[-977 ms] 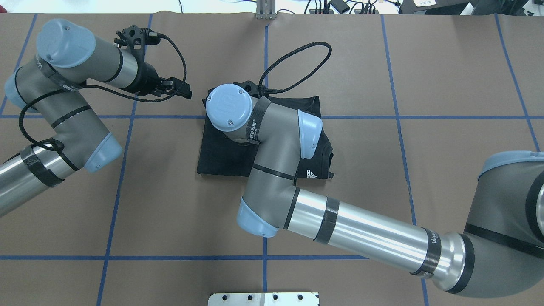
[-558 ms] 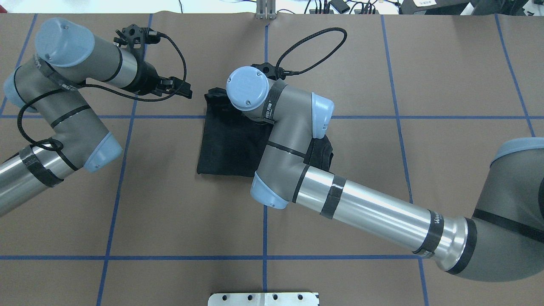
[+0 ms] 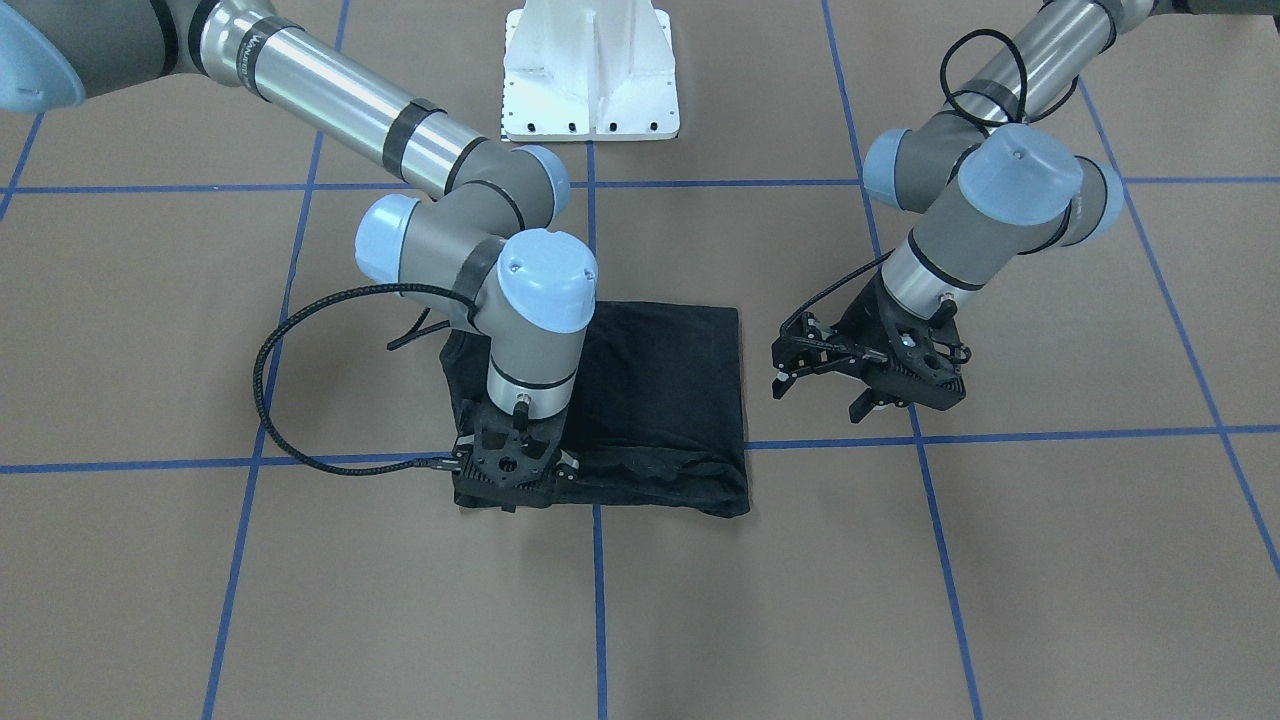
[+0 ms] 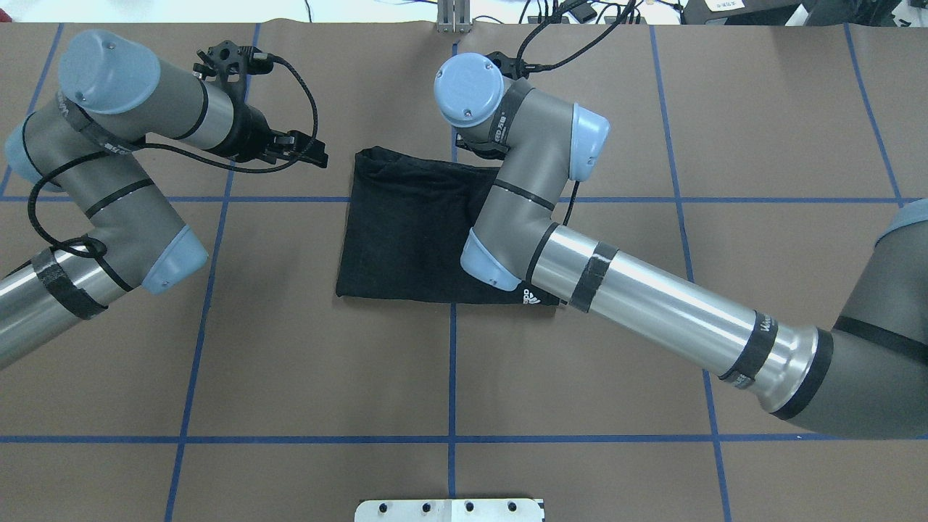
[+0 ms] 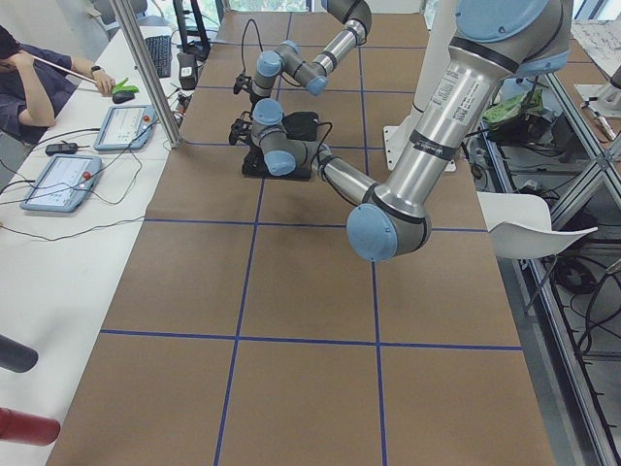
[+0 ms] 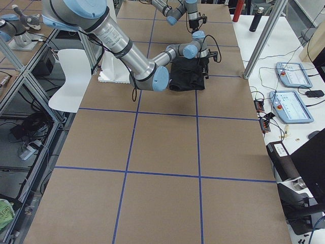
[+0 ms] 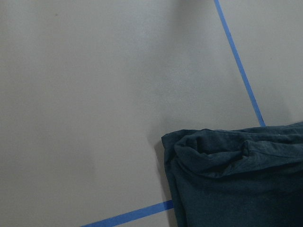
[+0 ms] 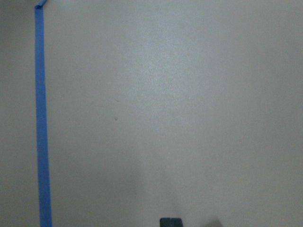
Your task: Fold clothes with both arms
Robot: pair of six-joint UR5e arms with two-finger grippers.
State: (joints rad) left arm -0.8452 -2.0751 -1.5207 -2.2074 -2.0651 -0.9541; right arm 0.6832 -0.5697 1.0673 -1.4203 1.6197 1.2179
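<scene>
Right claw (image 3: pixel 508 490) at T-shirt (image 3: pixel 660 390) edge, jaws hidden, cannot tell | left claw (image 3: pixel 818 398) apart, off it

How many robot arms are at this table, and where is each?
2. The left arm is poised beside the shirt, clear of it; the right arm reaches across the shirt to its far edge.

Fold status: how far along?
Done: T-shirt lies folded into a compact rectangle, black side out. In hand: right hand low at its far edge, grip unclear; left hand open beside it, apart. Left: that edge looks bunched; maybe a tidy-up.
</scene>
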